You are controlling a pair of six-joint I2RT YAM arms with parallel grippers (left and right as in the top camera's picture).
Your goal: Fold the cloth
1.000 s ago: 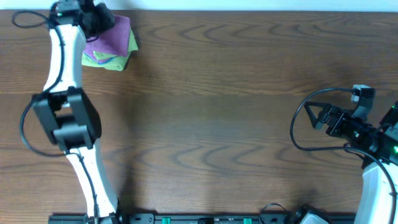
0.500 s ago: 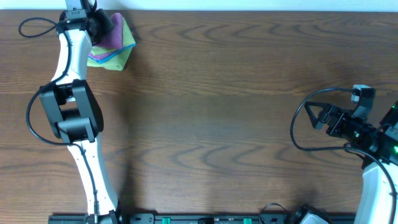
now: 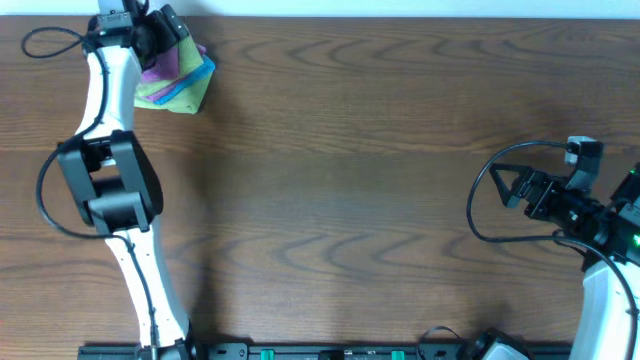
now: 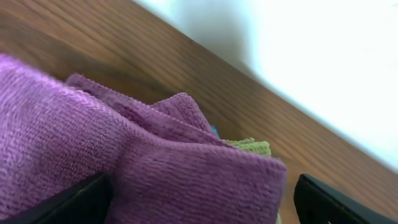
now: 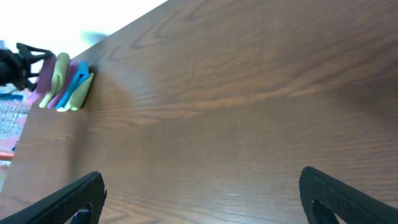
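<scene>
A folded purple cloth (image 3: 165, 62) lies on top of a small stack with blue and green cloths (image 3: 180, 92) at the table's far left corner. My left gripper (image 3: 163, 32) hovers over the stack's far edge. In the left wrist view the purple cloth (image 4: 143, 155) fills the space between the fingers, and my left gripper (image 4: 200, 193) stands open, with a gap between the cloth's edge and the right finger (image 4: 336, 202). My right gripper (image 3: 510, 186) is open far to the right, over bare wood, with nothing between its fingers (image 5: 68, 199).
The table's back edge runs right behind the stack, against a white wall (image 4: 323, 56). The right wrist view shows the stack (image 5: 65, 84) edge-on, far off. Wide bare wood (image 3: 350, 180) lies between the two arms.
The left gripper's jaws have opened wide and let go of the purple cloth, which has settled on the stack. The left arm shifted slightly. The right arm has not moved.
</scene>
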